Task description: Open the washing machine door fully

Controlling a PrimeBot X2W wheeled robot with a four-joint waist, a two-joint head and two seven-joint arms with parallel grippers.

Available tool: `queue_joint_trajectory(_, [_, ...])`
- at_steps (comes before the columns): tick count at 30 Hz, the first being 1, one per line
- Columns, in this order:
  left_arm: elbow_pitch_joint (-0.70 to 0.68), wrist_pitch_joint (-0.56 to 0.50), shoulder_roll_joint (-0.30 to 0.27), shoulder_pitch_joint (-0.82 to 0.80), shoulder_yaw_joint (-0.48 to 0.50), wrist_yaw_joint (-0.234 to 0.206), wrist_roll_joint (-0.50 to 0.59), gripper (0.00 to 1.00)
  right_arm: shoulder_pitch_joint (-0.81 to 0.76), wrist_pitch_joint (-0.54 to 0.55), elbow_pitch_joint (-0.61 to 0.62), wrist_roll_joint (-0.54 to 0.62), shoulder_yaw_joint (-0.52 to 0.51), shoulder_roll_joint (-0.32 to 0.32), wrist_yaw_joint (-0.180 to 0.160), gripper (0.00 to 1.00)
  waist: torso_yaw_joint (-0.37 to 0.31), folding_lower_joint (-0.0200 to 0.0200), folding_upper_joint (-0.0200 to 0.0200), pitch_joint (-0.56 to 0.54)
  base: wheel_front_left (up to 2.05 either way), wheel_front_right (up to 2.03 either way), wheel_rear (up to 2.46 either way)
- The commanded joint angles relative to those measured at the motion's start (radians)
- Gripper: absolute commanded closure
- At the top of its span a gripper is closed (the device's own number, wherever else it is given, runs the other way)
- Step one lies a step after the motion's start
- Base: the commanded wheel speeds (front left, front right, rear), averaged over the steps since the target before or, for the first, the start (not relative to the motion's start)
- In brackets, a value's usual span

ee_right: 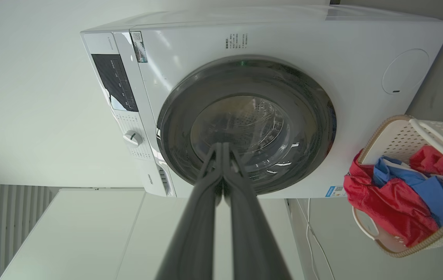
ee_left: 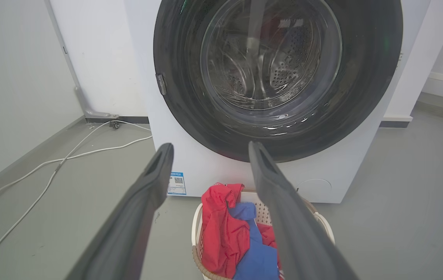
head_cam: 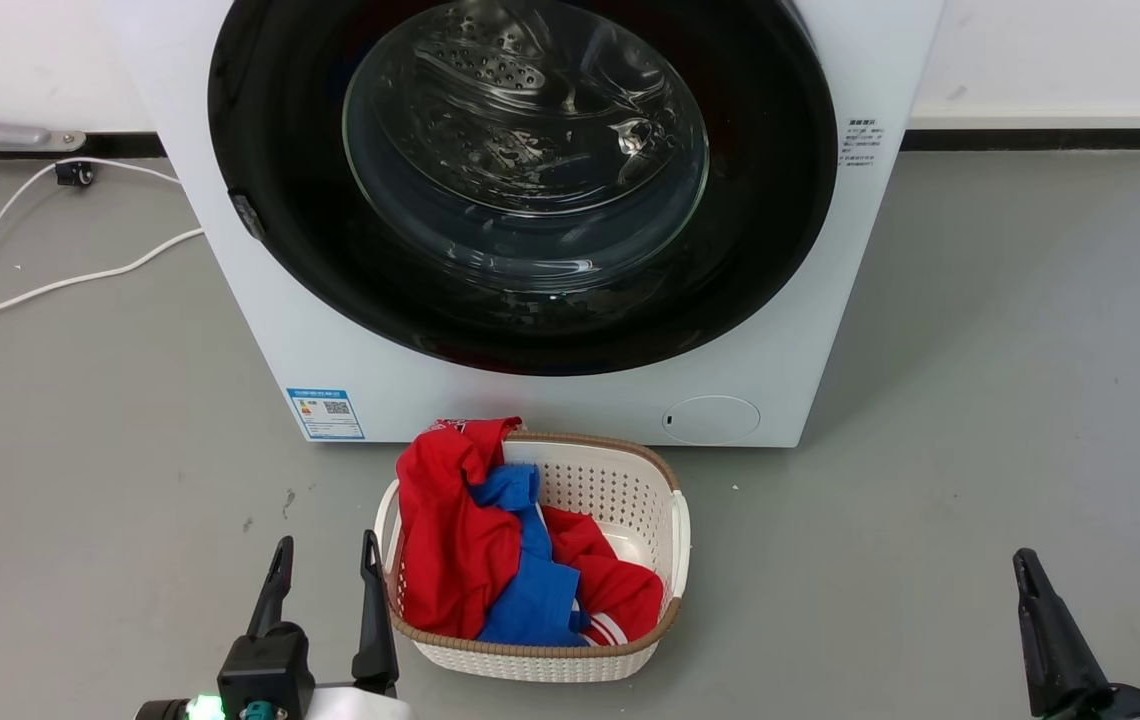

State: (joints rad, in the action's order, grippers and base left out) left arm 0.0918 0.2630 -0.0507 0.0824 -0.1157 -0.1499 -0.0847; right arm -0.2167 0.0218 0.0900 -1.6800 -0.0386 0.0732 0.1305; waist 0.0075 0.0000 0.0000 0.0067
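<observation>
The white washing machine [head_cam: 260, 330] stands straight ahead on the grey floor. Its round black washing machine door [head_cam: 525, 180] lies flat against the front, with the steel drum showing through the glass. A small grey latch piece [head_cam: 247, 215] sits on the door's left edge. My left gripper [head_cam: 326, 545] is open and empty at the lower left, well short of the machine; the left wrist view shows its fingers [ee_left: 155, 179] spread below the door [ee_left: 276, 70]. My right gripper [head_cam: 1027, 560] is low at the right, and its fingers [ee_right: 221, 146] are pressed together and empty in front of the door [ee_right: 245, 124].
A white laundry basket [head_cam: 665, 520] with red and blue clothes [head_cam: 470, 550] stands on the floor right before the machine, beside my left gripper. White cables [head_cam: 50, 285] trail across the floor to the left. A wall runs behind the machine.
</observation>
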Motion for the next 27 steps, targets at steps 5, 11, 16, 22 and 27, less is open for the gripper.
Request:
queue_joint_trajectory(5, [-0.002,0.003,0.000,0.003,0.005,-0.002,0.006,0.00,-0.005,0.018,-0.009,0.018,-0.013,-0.015,0.000,1.00,0.000,0.0000,0.0000,0.002,0.00,0.00,0.00])
queue_joint_trajectory(11, [-0.005,0.003,0.000,-0.001,0.006,-0.004,0.013,0.00,0.003,0.029,-0.005,0.023,-0.024,-0.021,0.000,1.00,0.003,0.0000,0.0000,0.007,0.00,0.00,0.00])
queue_joint_trajectory(16, [-0.011,0.003,0.000,-0.010,0.005,-0.007,0.018,0.00,0.032,0.038,-0.003,0.008,-0.045,-0.023,0.000,1.00,0.007,0.0000,0.0000,0.018,0.00,0.00,0.00])
queue_joint_trajectory(22, [-0.018,0.003,0.000,-0.033,0.001,-0.010,0.028,0.00,0.119,0.051,-0.008,0.008,-0.129,-0.017,0.000,1.00,0.020,0.0000,0.0000,0.050,0.00,0.00,0.00])
queue_joint_trajectory(27, [-0.031,0.003,0.000,-0.064,-0.002,-0.014,0.040,0.00,0.234,0.085,-0.038,0.019,-0.210,0.029,0.000,1.00,0.036,0.0000,0.0000,0.099,0.00,0.00,0.00])
